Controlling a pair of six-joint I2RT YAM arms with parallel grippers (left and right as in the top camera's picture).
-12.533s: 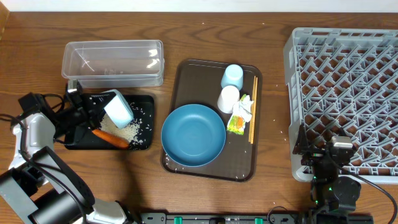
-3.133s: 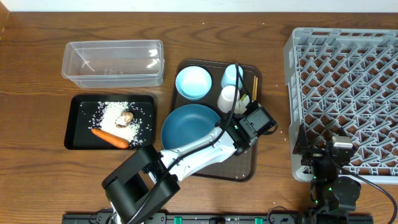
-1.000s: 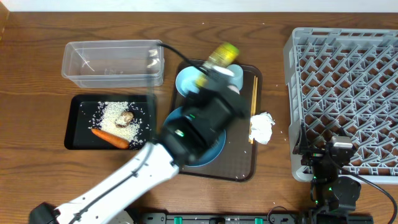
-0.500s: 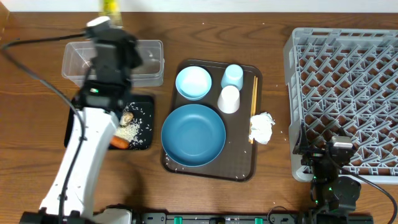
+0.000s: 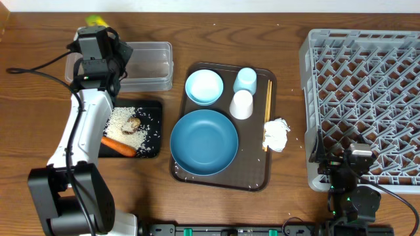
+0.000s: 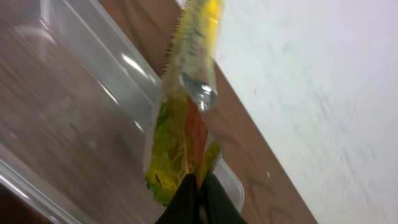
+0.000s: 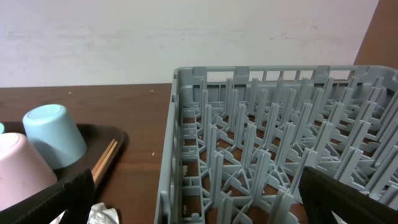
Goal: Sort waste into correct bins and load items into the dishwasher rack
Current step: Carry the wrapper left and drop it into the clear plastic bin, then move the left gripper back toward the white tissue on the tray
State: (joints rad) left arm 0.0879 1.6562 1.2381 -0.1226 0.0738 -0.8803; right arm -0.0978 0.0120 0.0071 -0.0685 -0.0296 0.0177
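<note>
So far, carrot (image 5: 118,145) and rice (image 5: 125,121) lie in the black tray (image 5: 152,111). Left gripper (image 6: 198,186) pinches the wrapper (image 6: 180,124) over the tub's (image 5: 147,65) rim, not yet dropped. Right gripper (image 7: 199,199) hangs spread by the empty rack (image 5: 367,78). Tissue (image 5: 276,134), plate (image 5: 204,142), bowl (image 5: 204,86), cups (image 5: 245,80) and chopsticks (image 5: 267,115) are left.

Even bright light, soft shadows, glare streaks on clear tub (image 6: 127,62), wrapper (image 6: 180,124) motion-blurred

Left end effector (image 5: 98,29) — wrapper (image 5: 97,21) — beside tub (image 5: 152,65)
</note>
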